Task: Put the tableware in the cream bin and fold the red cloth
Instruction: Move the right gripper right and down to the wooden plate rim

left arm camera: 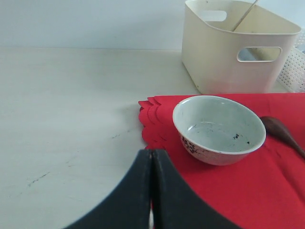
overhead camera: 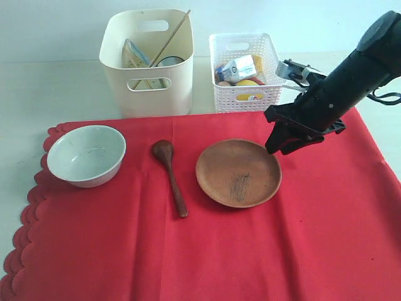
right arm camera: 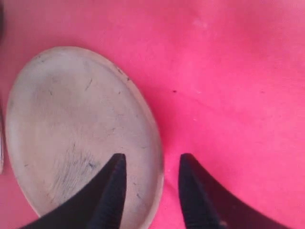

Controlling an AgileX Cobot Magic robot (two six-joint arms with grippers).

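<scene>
Bin (overhead camera: 125,94) with chopsticks (overhead camera: 166,44) sits upper left, basket (overhead camera: 245,94) right beside it. Bowl (overhead camera: 86,155), spoon (overhead camera: 169,175) and plate (overhead camera: 238,172) are lined up mid-frame on the cloth (overhead camera: 250,251). Right gripper (overhead camera: 279,149) has its jaws partly apart, loosely straddling the plate's right rim. Left gripper (left arm camera: 151,155) is clenched on nothing. Spoon's handle points lower right.

Pretty plain setup here: a pale off-white surface (overhead camera: 50,88) with a few faint dark scuffs (left arm camera: 38,179) on the bare part, and a blank, pale bluish-white wall (overhead camera: 62,25) right behind its far edge. Light's soft and even, with only weak shadows.
</scene>
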